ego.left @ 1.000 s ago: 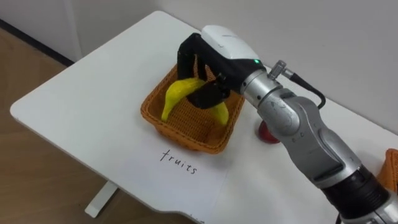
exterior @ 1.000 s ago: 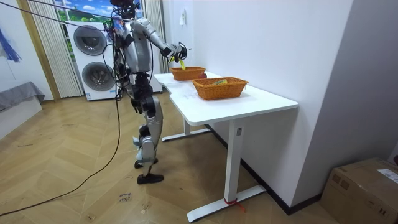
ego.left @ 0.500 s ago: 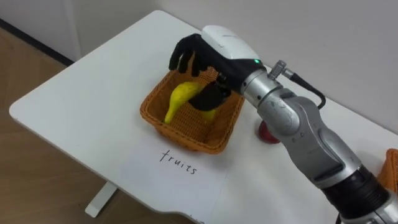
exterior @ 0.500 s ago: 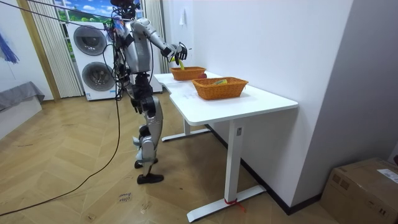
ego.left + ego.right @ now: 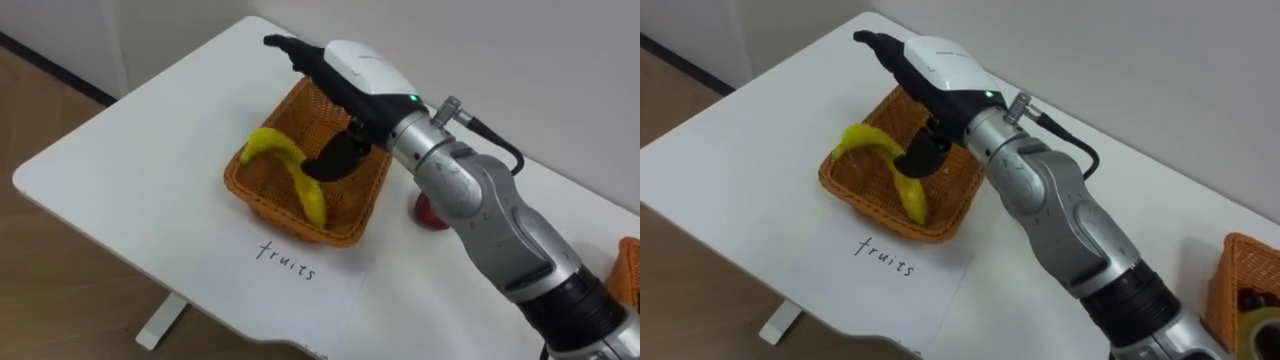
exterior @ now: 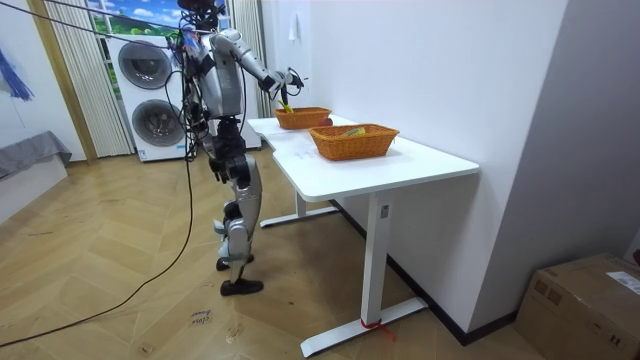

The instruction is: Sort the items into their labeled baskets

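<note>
Right robot hand (image 5: 345, 75): fingers now spread straight, empty, over far rim of fruit basket (image 5: 250, 192). Banana (image 5: 285, 165), gripped a second ago, dropped; lies in basket at hand's 7 o'clock. Red item (image 5: 432, 216) on worktop (image 5: 140, 150), basket's 3 o'clock. I read banana as sorted.

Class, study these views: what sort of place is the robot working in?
Probably a home-style room, perhaps a test set-up: stacked washing machines, curtains, a wood floor, and a white desk with wicker baskets.
</note>
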{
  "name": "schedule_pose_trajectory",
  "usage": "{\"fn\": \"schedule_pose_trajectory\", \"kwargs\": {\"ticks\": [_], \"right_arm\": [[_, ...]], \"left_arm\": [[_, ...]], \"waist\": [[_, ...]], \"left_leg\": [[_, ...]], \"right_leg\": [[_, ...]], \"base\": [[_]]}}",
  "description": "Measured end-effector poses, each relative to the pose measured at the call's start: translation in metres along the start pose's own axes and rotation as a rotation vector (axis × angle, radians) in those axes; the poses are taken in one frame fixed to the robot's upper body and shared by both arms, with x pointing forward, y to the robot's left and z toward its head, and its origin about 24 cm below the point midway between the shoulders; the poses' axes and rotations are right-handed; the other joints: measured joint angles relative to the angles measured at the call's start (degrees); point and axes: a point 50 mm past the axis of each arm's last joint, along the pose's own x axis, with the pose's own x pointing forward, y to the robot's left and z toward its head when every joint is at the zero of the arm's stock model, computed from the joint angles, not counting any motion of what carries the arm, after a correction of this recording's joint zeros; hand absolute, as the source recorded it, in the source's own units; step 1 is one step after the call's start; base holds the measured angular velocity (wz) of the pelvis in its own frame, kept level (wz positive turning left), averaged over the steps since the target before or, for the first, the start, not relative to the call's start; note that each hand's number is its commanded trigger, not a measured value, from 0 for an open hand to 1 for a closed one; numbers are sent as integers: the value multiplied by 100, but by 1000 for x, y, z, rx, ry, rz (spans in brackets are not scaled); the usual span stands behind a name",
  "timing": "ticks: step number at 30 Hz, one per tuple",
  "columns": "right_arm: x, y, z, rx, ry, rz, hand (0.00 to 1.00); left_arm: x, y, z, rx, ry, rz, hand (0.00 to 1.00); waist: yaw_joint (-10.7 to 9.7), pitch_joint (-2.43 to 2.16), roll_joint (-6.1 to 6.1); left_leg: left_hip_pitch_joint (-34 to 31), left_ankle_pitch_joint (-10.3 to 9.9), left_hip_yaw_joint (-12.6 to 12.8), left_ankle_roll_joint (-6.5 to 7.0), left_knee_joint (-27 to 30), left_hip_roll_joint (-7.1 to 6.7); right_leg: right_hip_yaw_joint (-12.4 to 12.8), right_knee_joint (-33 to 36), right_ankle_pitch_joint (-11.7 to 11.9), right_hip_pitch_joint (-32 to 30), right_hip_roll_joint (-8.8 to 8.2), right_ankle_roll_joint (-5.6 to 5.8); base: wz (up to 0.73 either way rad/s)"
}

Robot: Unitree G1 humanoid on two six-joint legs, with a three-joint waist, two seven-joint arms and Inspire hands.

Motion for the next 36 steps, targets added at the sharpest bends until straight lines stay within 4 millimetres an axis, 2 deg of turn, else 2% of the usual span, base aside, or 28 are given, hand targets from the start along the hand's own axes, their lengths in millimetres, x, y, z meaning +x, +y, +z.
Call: {"fn": "schedule_pose_trajectory", "kwargs": {"ticks": [5,8,12,15,17,19,23,26,28,32,34,36], "right_arm": [[-3,-11,-7,25,5,-38,0],[-5,-20,-10,49,3,-94,0],[-6,-28,-13,124,-6,-145,0],[-10,-39,-19,207,4,-198,0],[-12,-47,-24,246,15,-248,0],[-16,-56,-30,289,28,-309,0],[-21,-66,-38,337,52,-395,0],[-24,-63,-48,367,97,-421,0],[-28,-54,-59,438,144,-421,0],[-38,-38,-78,547,236,-441,0],[-43,-27,-88,588,295,-448,0],[-45,-21,-91,656,314,-452,0]], "left_arm": [[0,0,-1,-6,7,10,0],[-1,1,-3,-8,7,24,0],[-2,1,-4,-10,11,41,0],[-3,-3,-2,-20,10,40,0],[-4,-5,-1,-25,8,39,0],[-5,-9,-1,-29,12,32,0],[-7,-12,0,-37,14,30,0],[-9,-18,2,-44,15,15,0],[-11,-23,1,-46,21,-3,0],[-12,-27,-1,-46,29,-15,0],[-14,-32,-1,-50,34,-26,0],[-16,-36,-4,-45,38,-39,0]], "waist": [[-79,-14,46],[-194,-20,136],[-377,-66,258],[-479,-60,355],[-520,-62,378],[-678,-65,415],[-847,-68,485],[-936,-77,611],[-964,-75,727],[-976,-80,855],[-977,-103,919],[-1067,-101,978]], "left_leg": [[11,1,-1,1,7,-5],[48,1,-1,1,3,-7],[79,5,11,-6,-8,-5],[114,5,26,-6,-29,-5],[117,5,55,-6,-40,-3],[114,5,17,-6,-10,-11],[118,5,32,-6,-2,-10],[159,5,71,-6,3,-9],[231,5,85,-5,-9,-6],[271,6,99,-6,-30,0],[276,6,149,-6,-29,3],[265,7,145,-4,-24,0]], "right_leg": [[31,-18,1,27,-1,-1],[33,-50,1,78,0,0],[32,-96,1,133,5,0],[32,-97,1,171,2,0],[32,-97,0,161,3,0],[33,-95,1,180,0,0],[33,-93,1,181,-1,0],[41,-85,1,206,-5,1],[48,-88,1,272,-5,1],[49,-85,1,298,-8,1],[84,-85,1,286,-10,1],[81,-87,1,285,-16,1]], "base": [[0],[0],[-1],[-1],[-2],[5],[-1],[-6],[0],[-1],[-9],[0]]}}
